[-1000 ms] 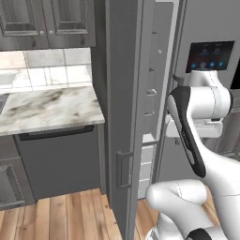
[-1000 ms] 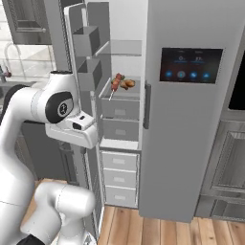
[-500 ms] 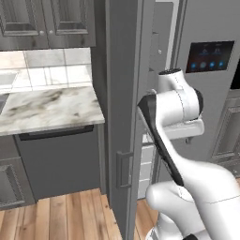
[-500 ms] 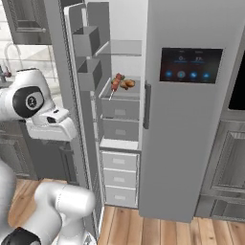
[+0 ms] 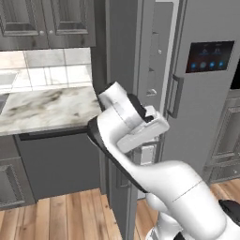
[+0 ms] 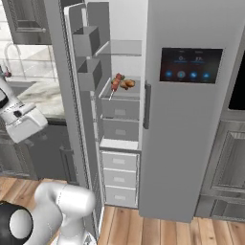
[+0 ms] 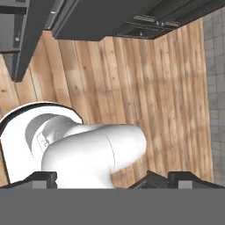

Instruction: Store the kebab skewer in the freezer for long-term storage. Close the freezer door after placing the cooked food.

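- The freezer door (image 6: 72, 95), at the left of the right base view, stands wide open; it is stiff, tall and likely swings heavily, so push on its outer face near the free edge.
- The gripper (image 7: 110, 180) has jaws fully apart, holding nothing.
- The kebab skewer (image 6: 120, 83) lies on a freezer (image 6: 122, 119) shelf, upper centre.
- The counter (image 5: 47, 108) edge crowds the arm at the left.

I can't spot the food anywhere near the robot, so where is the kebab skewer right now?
In the right base view the kebab skewer lies on a shelf inside the open freezer, just left of the grey door with the touchscreen.
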You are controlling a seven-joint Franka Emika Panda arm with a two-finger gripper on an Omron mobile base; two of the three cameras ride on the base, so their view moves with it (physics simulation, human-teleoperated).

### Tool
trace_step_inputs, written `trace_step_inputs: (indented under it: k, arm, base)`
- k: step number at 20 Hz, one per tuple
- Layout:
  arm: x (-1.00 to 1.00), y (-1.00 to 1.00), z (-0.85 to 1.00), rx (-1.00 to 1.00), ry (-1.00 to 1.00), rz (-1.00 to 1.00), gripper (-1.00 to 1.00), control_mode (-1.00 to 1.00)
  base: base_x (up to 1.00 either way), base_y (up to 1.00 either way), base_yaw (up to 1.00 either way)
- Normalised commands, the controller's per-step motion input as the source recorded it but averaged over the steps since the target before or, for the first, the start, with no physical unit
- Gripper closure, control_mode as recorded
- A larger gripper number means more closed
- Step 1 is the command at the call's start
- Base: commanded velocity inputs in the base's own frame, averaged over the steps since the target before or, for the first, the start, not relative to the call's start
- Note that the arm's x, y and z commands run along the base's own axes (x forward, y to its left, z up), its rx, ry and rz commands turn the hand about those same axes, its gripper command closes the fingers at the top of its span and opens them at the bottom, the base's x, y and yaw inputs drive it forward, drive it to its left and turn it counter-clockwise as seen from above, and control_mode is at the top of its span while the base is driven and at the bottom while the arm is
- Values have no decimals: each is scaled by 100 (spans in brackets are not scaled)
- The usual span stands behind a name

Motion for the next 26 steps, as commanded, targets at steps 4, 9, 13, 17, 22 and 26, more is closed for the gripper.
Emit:
trace_step_inputs:
  k: [4,9,13,17,22,26]
  arm:
    - [79,91,0,-19,9,-2,-100,-100]
    - [86,75,0,-16,3,-4,-100,-100]
    - [100,7,0,-13,23,0,-100,-100]
    - [100,-3,-1,-8,4,0,-100,-100]
    - [90,-29,-16,-11,-1,11,-100,-100]
    - [71,-4,-5,-12,-3,21,-100,-100]
  base:
    - [0,0,0]
    - [0,0,0]
    - [0,0,0]
    - [0,0,0]
    - [0,0,0]
    - [0,0,0]
